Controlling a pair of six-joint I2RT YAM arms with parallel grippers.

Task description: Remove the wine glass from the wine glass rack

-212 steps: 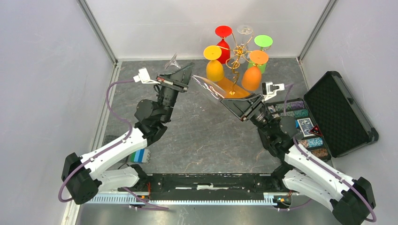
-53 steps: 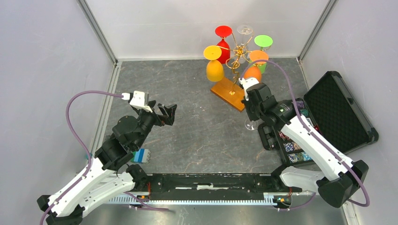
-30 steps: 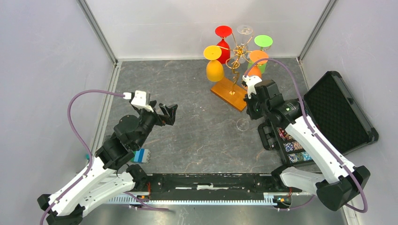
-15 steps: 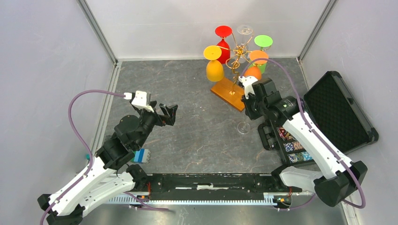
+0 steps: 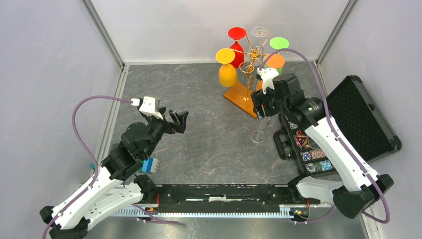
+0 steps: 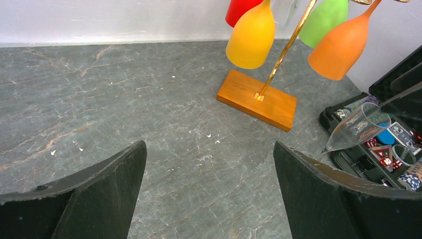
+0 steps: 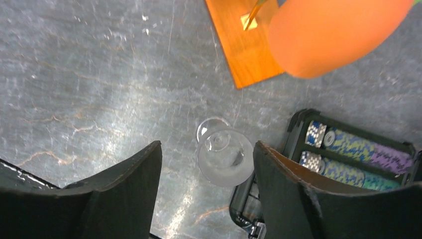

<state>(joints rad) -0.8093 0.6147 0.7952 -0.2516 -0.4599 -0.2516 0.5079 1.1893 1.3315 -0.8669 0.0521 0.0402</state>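
The wine glass rack (image 5: 252, 54), gold wire on an amber base (image 5: 242, 97), stands at the back with yellow (image 5: 227, 74), red (image 5: 237, 45), green (image 5: 278, 45), orange and one clear glass hanging upside down. A clear wine glass (image 5: 258, 134) stands on its foot on the table, in front of the base. My right gripper (image 5: 261, 110) hovers just above it, open. In the right wrist view the clear wine glass (image 7: 225, 157) sits below and between the spread fingers (image 7: 124, 184), untouched. My left gripper (image 5: 178, 121) is open and empty at mid-left, facing the rack (image 6: 283, 50).
An open black case (image 5: 359, 119) with poker chips (image 5: 312, 155) lies right of the clear glass, close to its foot. A small blue and white object (image 5: 148, 165) lies by the left arm. Grey walls close in the table on three sides.
My right gripper has opened and let go of the clear wine glass, then lifted and drawn back toward the rack. The glass stays standing on the table. The left arm has moved down and aside, and its gripper has opened.
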